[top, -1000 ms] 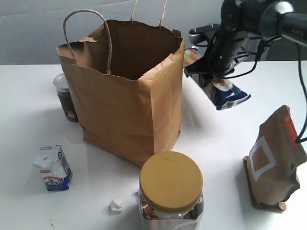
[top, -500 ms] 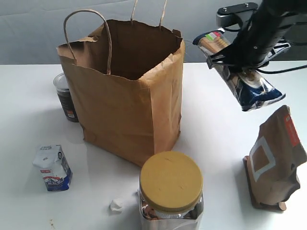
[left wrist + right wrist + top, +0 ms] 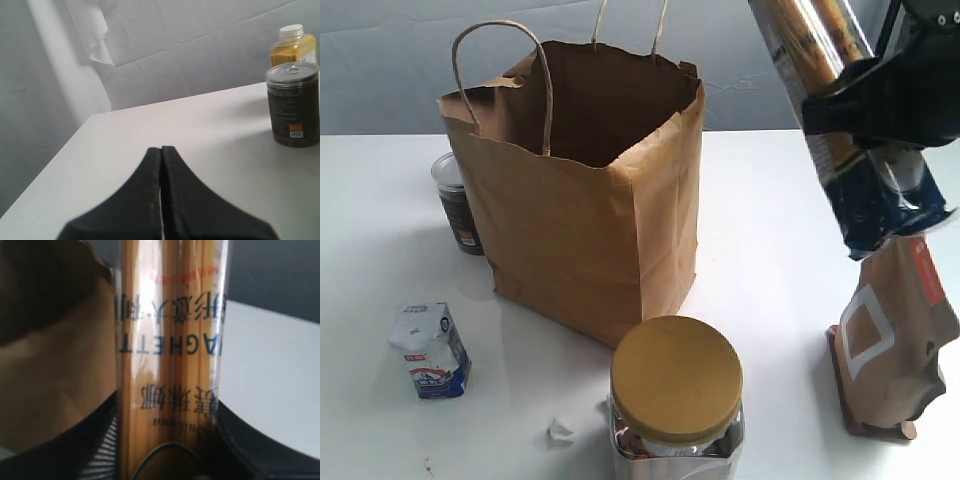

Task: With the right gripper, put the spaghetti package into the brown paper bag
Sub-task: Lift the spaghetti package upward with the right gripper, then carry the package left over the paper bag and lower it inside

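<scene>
One step in hand: carry. Spaghetti package [image 3: 865, 190] clamped mid-length in right gripper [image 3: 890, 100], held aloft at 3 o'clock of brown paper bag [image 3: 590, 230], not yet over its mouth. Tilted, dark blue end toward 5 o'clock; glossy clear film, yellow strands showing. Next, probably: shift toward 9 o'clock above opening, lower, release. Left gripper [image 3: 161, 200] closed, empty.

Spaghetti package [image 3: 170, 365] stands upright mid-frame: clear wrap w/ yellow strands, blue lettering that looks upside down, bit of red print near top edge. Right gripper [image 3: 167, 455] clamps it at bottom of frame, black fingers [image 3: 95, 450] pressed to both sides. Brown paper bag [image 3: 55, 375] fills left of frame, dark inside at upper left. White table [image 3: 270, 370] at right, dark bkgd above it.
</scene>
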